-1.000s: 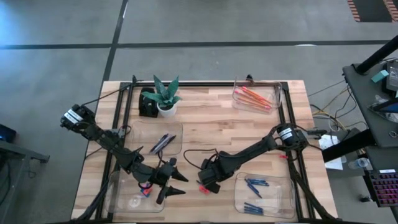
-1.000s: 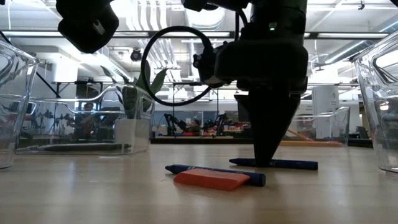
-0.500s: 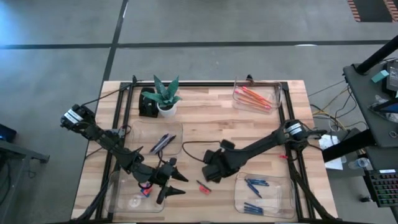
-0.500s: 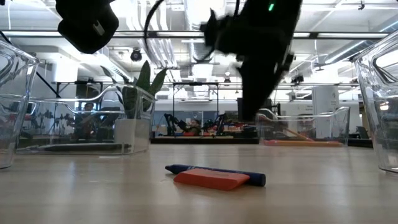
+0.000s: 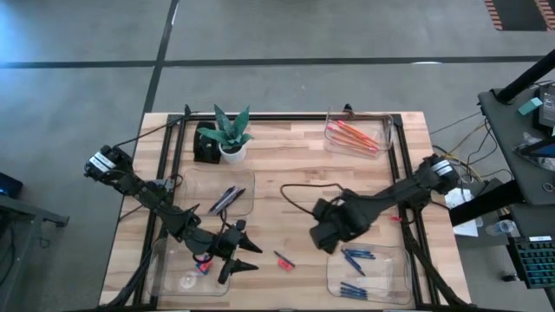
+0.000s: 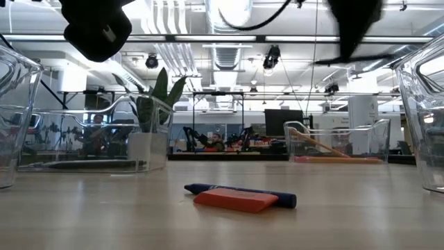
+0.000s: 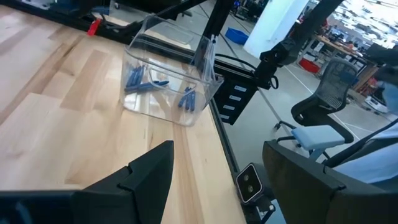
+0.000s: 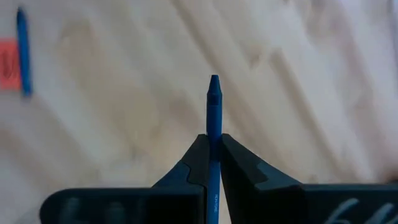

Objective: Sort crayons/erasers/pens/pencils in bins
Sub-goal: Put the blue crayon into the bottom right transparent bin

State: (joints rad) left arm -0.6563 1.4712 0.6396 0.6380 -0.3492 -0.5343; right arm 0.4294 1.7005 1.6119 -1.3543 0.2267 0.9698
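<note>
Right pincer (image 8: 212,152) is clamped tight on a blue crayon (image 8: 214,118), tip sticking out past the fingertips, held above bare wood; in the high view the right pincer (image 5: 328,236) sits mid-tabletop, just beside the far left corner of the near-right bin (image 5: 368,270), which holds several blue crayons (image 5: 357,256). Left pincer (image 5: 240,256) is spread wide, nothing between its fingers (image 7: 149,174), hovering at the right edge of the near-left bin (image 5: 186,273); a small pink-red piece (image 5: 204,266) lies in that bin, partly hidden by the arm, can't tell what it is. On the tabletop (image 5: 286,169) between the two pincers lie an orange-red eraser (image 6: 234,200) and a blue crayon (image 6: 239,189) touching it on its far side, both flat on the wood; in the high view the eraser (image 5: 284,261) is near the front edge, apart from every bin. Far-right bin (image 5: 357,132) holds the orange and red pencils (image 5: 354,134), lying diagonally. Middle-left bin (image 5: 221,192) holds dark pens (image 5: 227,198). Potted green plant (image 5: 231,132) with a black box (image 5: 206,144) beside it at the far left.
</note>
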